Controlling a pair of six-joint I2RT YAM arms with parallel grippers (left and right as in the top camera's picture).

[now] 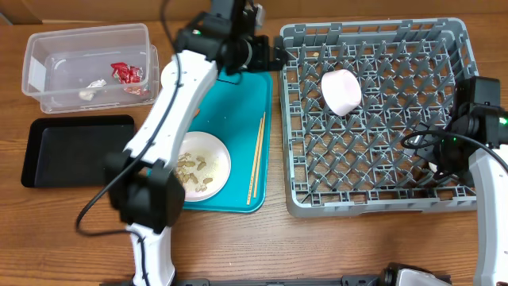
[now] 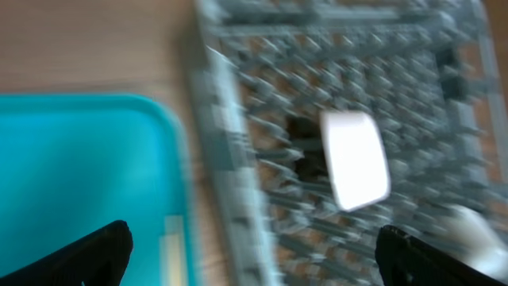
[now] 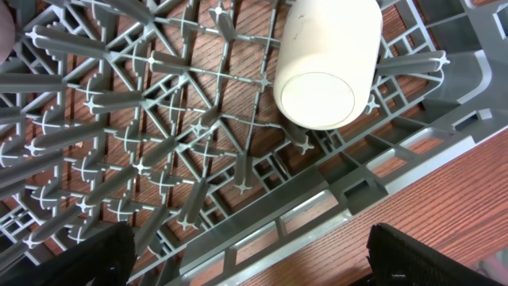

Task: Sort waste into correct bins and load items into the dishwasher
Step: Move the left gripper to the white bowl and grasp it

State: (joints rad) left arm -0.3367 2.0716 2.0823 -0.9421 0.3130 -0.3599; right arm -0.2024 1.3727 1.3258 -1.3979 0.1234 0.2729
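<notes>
Overhead, the white cup (image 1: pixel 342 90) lay on its side between the pegs of the grey dish rack (image 1: pixel 373 208), probably wedged against rolling, just ahead of the left claw (image 1: pixel 274 54), which gaped empty, as did the right claw (image 3: pixel 246 256).

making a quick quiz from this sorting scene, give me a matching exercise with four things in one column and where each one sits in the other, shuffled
Things:
1. white cup
2. chopsticks
3. red wrapper
4. tan scraps

Places:
a. on the round plate
b. in the clear tub
c. in the grey rack
d. directly on the teal tray

Pairs: 1-c, 2-d, 3-b, 4-a
</notes>
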